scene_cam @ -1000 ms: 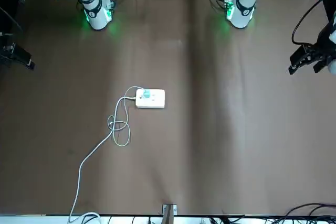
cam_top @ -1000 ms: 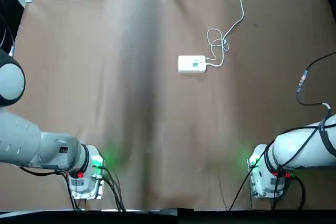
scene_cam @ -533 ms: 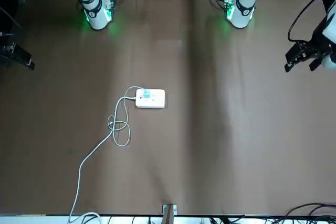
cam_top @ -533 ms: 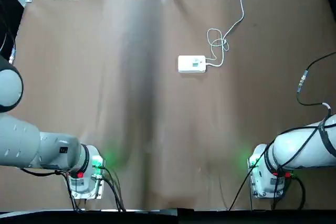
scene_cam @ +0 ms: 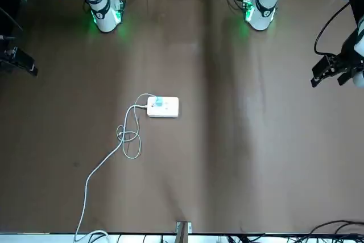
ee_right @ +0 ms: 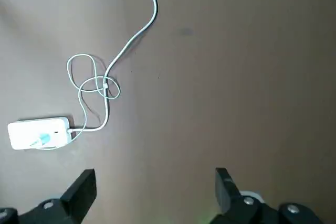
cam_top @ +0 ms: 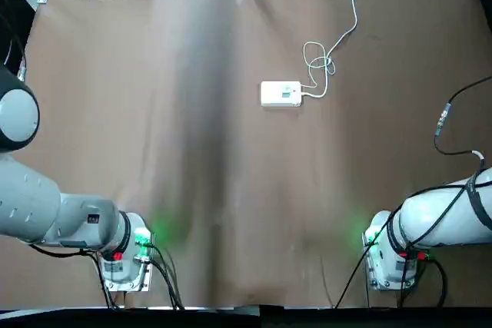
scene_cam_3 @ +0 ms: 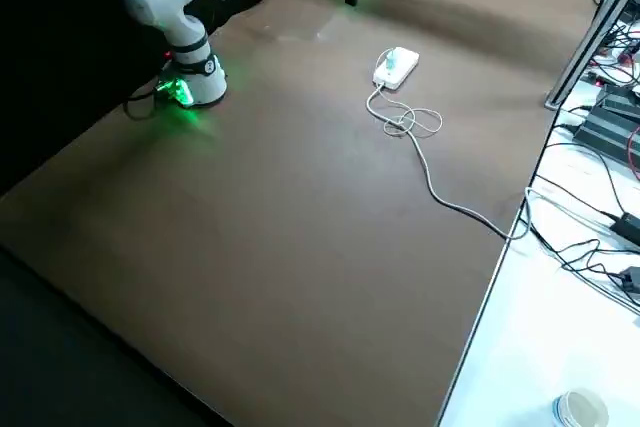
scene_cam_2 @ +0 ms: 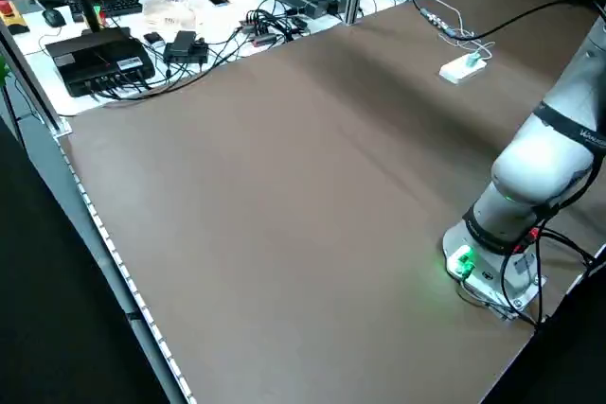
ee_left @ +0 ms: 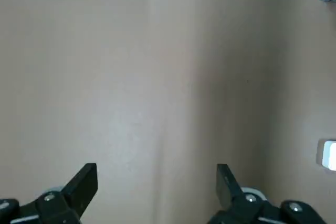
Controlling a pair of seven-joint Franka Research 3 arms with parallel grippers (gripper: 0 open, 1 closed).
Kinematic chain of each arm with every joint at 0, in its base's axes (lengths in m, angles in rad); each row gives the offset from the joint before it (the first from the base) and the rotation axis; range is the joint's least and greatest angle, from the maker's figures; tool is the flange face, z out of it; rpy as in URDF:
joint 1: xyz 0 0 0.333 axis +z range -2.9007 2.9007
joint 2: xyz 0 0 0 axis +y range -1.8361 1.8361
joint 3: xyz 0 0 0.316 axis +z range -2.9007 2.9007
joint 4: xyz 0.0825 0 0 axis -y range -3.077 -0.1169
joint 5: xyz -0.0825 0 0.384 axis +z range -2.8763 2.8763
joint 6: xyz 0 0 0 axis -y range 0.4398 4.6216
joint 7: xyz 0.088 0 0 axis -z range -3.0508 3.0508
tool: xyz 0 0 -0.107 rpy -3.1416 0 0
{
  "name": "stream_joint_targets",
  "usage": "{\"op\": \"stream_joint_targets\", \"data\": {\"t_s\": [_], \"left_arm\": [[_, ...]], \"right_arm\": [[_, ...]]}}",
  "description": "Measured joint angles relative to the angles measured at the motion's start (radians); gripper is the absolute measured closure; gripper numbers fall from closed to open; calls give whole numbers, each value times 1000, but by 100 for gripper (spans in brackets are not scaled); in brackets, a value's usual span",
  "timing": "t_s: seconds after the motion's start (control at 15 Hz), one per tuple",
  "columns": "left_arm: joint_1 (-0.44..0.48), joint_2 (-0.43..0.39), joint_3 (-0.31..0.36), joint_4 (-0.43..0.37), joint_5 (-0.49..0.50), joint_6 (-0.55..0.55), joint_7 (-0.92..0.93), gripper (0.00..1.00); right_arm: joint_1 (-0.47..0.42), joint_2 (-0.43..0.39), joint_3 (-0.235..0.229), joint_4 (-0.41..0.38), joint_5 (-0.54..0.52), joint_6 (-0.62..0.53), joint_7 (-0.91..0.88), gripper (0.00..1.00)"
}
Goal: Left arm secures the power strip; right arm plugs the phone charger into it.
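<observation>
The power strip (cam_top: 280, 94) is laid flat on the brown table (cam_top: 154, 113), toward the far side from the arm bases. Its white cable (cam_top: 330, 44) is attached at the end on the robot's right, is looped just beside the strip, and is then led off the far edge – slack enough, it is judged, that the strip could slide if pushed without being pinned.

A bluish patch is seen on the strip's top face. This is the phone charger seated in a socket, and no loose charger is made out near the strip. A finished plugging would be fitted by this.

Both tools are held well away from the strip. The left gripper (ee_left: 156, 171) is carried far to the strip's left, fingers spread and empty. The right gripper (ee_right: 155, 172) is raised on the strip's right – likewise spread, nothing grasped.
</observation>
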Motion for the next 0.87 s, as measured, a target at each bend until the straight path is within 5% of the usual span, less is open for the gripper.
{"op": "stream_joint_targets", "data": {"t_s": [0.87], "left_arm": [[31, 0, 1, 1, 0, -12, 82, 0]], "right_arm": [[0, 0, 0, -1, 0, 1, 0, 0]]}}
